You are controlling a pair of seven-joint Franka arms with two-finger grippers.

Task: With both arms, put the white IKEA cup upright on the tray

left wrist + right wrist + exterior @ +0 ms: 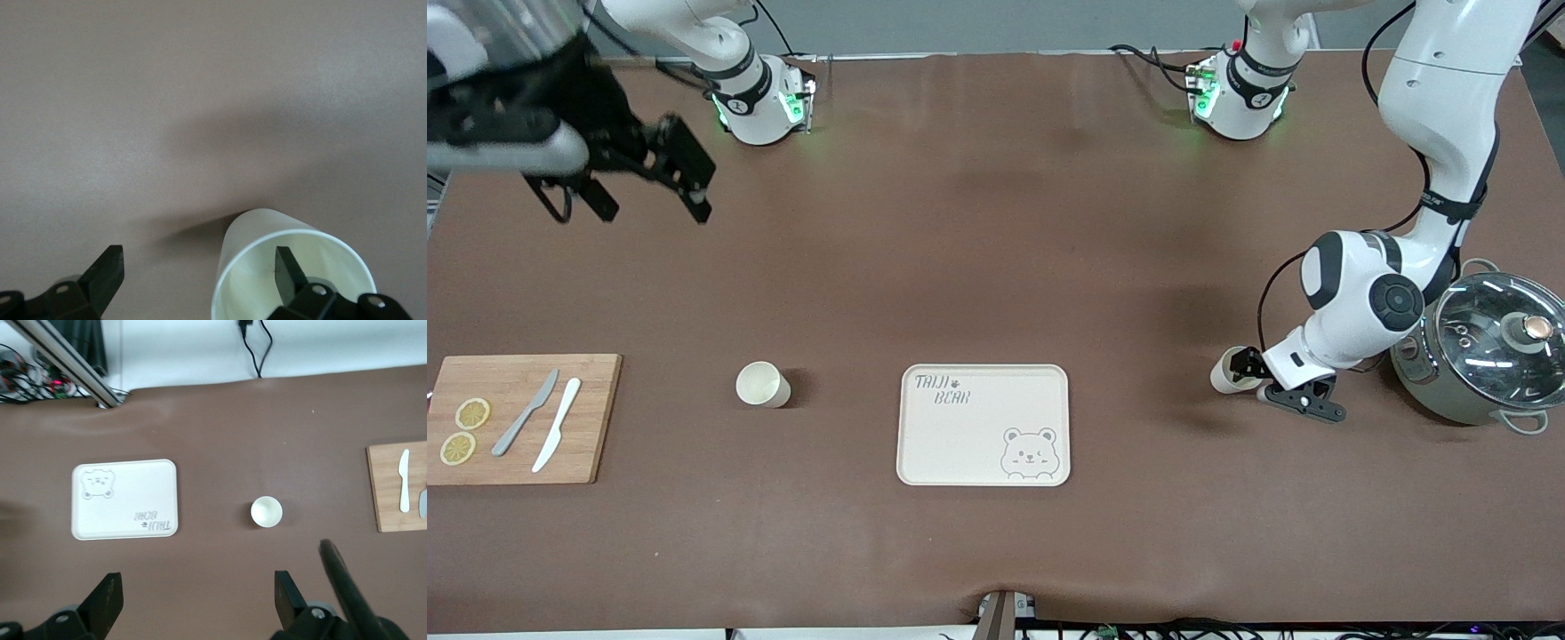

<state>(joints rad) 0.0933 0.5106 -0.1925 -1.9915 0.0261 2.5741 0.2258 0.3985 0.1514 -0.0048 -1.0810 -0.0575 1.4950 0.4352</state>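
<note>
A white cup [1227, 373] lies tipped on the brown table toward the left arm's end, mouth facing my left gripper [1252, 378]. In the left wrist view the gripper [198, 257] is open. One finger [288, 270] is inside the cup's [267, 230] mouth, the other stands outside, and the cup wall is between them. A second white cup [763, 384] stands upright between the tray and the cutting board; it also shows in the right wrist view [267, 511]. The cream bear tray [960, 444] lies mid-table and holds nothing. My right gripper [654, 206] is open and empty, high over the right arm's end [198, 581].
A wooden cutting board [591, 418] with two lemon slices and two knives lies at the right arm's end. A steel pot with a glass lid [1485, 356] stands close beside the left arm's wrist. The tray [127, 493] and board [383, 487] show in the right wrist view.
</note>
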